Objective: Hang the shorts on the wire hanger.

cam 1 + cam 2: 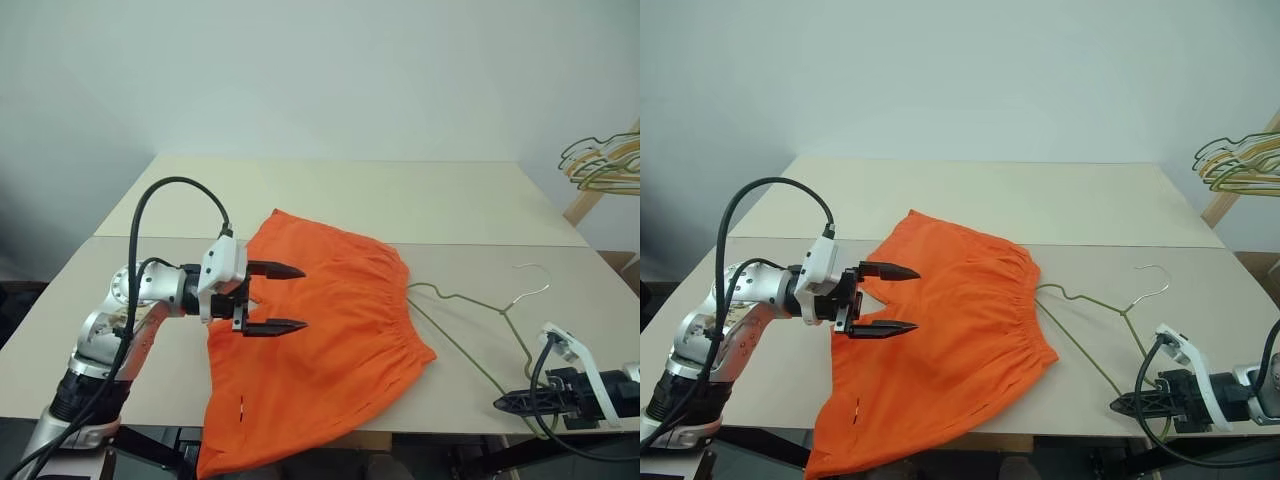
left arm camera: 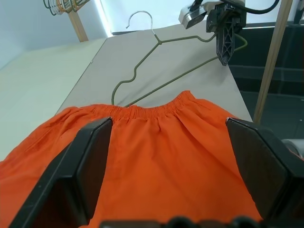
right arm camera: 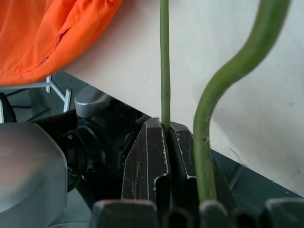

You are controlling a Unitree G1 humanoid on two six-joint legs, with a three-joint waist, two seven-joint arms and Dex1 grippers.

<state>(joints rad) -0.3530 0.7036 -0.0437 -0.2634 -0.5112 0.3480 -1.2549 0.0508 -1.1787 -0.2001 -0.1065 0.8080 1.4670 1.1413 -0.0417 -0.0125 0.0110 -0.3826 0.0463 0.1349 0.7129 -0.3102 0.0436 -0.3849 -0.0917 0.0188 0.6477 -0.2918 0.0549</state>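
The right end effector [image 3: 164, 142] is clamped on the lower bar of the wire hanger [image 1: 470, 330] at the near right edge of the surface [image 1: 400, 200]; the wrist view shows the thin green wire pinched between its two black fingers, with the bent shoulder of the hanger running just beside them. The left end effector [image 1: 277, 298] hovers over the shorts [image 1: 320, 340] with its fingers spread wide apart, holding nothing, pointing toward the hanger.

By my judgement the step in hand is bringing hanger and garment together: the hanger is gripped, the shorts are not yet. The next move likely calls for the left end effector to come down and pinch the cloth, probably at the waistband, lifting it enough for the hanger's free end to slide in or for the cloth to be draped over the bar. The wire is thin and may twist in the grip.

The shorts are bright orange, soft and creased, lying flat in the middle of the surface with the gathered elastic waistband toward the hanger and one leg drooping over the near edge. The hanger is a dull olive-grey wire triangle, its pale hook pointing to the far right, its left end touching or slipped just under the waistband; I cannot tell which.
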